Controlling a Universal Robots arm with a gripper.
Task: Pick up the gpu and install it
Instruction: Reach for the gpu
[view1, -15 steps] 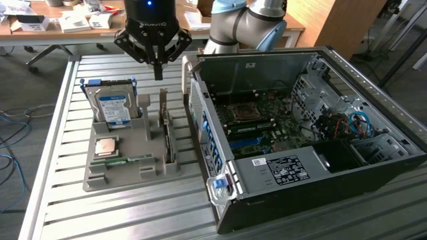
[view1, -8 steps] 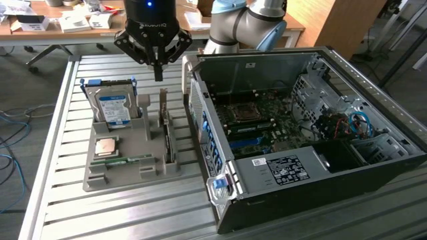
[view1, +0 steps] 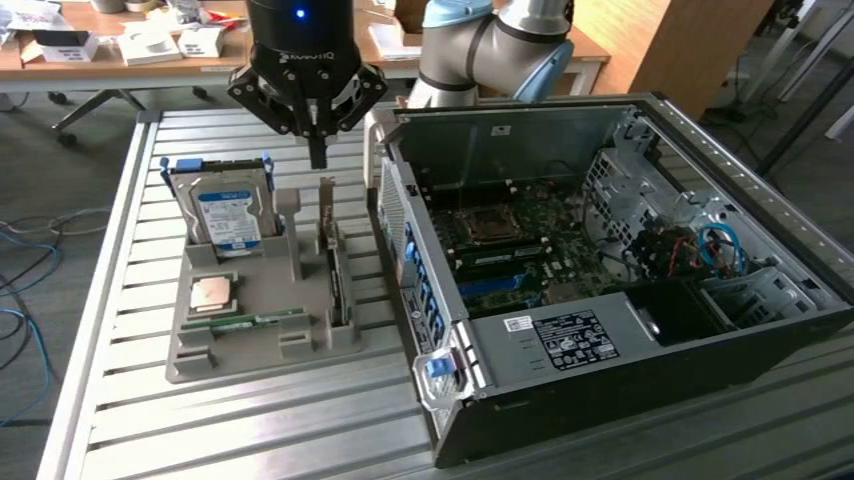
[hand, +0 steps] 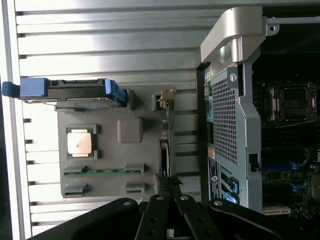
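The gpu (view1: 334, 270) stands on its edge in a slot of the grey tray (view1: 267, 355), next to the open computer case (view1: 587, 340). It looks like a thin dark card with a metal bracket at its far end. In the wrist view the gpu (hand: 165, 150) appears edge-on. My gripper (view1: 318, 158) hangs in the air above the card, fingers shut together and holding nothing. From the wrist, the shut gripper (hand: 167, 201) lines up with the card's near end.
On the tray a hard drive (view1: 224, 215) with a blue label stands upright, and a processor (view1: 214, 293) and a memory stick (view1: 247, 322) lie flat. Inside the case lies the motherboard (view1: 521, 235). The case wall (hand: 227, 120) rises close beside the tray.
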